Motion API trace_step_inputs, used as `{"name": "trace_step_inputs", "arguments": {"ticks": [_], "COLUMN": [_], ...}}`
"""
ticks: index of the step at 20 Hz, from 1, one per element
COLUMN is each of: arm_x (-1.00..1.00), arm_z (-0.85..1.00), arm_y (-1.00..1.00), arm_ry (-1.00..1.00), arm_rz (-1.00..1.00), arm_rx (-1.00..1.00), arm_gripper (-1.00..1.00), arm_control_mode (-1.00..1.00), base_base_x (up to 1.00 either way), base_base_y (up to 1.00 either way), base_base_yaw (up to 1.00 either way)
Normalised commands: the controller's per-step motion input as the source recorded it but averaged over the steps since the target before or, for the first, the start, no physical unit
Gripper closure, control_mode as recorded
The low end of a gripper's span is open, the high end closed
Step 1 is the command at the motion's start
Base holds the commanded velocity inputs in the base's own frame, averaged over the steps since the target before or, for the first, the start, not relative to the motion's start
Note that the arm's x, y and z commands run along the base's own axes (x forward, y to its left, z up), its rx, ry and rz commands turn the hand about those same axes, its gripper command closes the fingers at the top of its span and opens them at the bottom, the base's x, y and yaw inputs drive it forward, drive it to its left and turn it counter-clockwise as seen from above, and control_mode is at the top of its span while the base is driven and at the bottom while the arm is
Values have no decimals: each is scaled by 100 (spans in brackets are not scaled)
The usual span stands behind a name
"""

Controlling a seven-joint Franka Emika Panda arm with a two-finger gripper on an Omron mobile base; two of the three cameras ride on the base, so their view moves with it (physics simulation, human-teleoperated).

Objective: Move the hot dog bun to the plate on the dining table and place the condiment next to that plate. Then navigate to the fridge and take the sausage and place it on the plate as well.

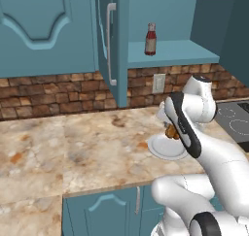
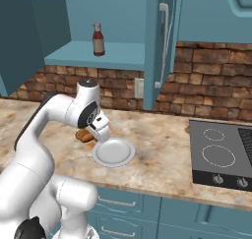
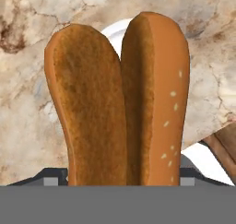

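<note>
your gripper [image 2: 96, 130] is closed around the bun [image 3: 120, 103] at frame centre, holding it. release off-centre and the bun could roll against the white plate [image 2: 114, 152] at upper centre.

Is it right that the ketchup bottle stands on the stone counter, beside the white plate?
Not quite. The ketchup bottle stands up on the open teal cupboard shelf, well above the white plate on the counter. The right base view shows this.
</note>
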Motion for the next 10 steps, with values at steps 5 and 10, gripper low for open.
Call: {"name": "trace_step_inputs", "arguments": {"ticks": [5,10], "arm_x": [-35,-5], "arm_z": [0,0], "arm_y": [0,0], "arm_ry": [1,0], "arm_rz": [33,5], "arm_rx": [-13,-4], "arm_gripper": [100,100], "arm_control_mode": [-100,100], "base_base_x": [0,-49], "base_base_y": [0,-12], "base_base_yaw": [0,0]}}
